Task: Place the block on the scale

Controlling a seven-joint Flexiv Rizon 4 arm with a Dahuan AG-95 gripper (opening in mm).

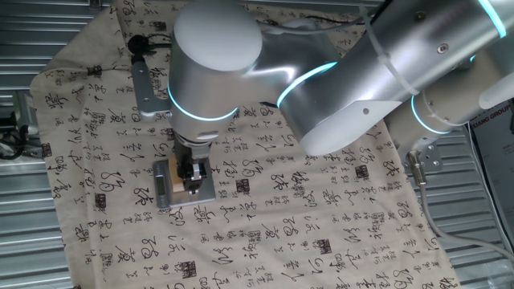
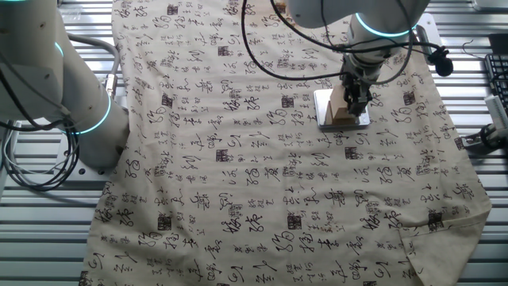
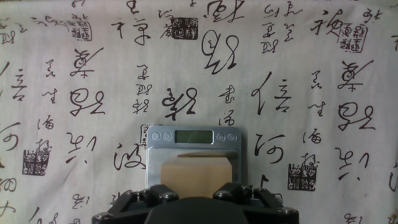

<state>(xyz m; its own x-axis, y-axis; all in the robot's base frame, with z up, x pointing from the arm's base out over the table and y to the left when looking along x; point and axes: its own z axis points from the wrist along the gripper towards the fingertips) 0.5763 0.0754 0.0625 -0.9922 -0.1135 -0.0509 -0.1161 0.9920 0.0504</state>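
— Fingers (image 3: 194,198) fill the bottom edge of the hand view, black and blurred. What is past them?

— Block (image 3: 194,169), tan wood, right in front of them, sitting on the scale (image 3: 155,163). Beyond it runs the scale's strip with a small display (image 3: 194,136) and round buttons on each side.

— Are the fingers clamped on the block?

— Cannot tell. In the hand view their tips show at the block's near edge. In one fixed view the fingers (image 1: 193,183) come straight down at the block (image 1: 174,185) and cover part of it; contact is hidden there.

— Where does the scale lie?

— On the table (image 2: 238,183), which is draped in a beige cloth printed with black calligraphy and dark seal stamps. In the other fixed view the scale (image 2: 324,111) sits toward the far right part of the cloth, with the block (image 2: 340,114) on top and the fingers (image 2: 355,102) just over it.

— Anything else nearby?

— A grey camera bracket (image 1: 147,84) hangs beside the wrist, and black cables (image 2: 262,56) loop over the cloth.
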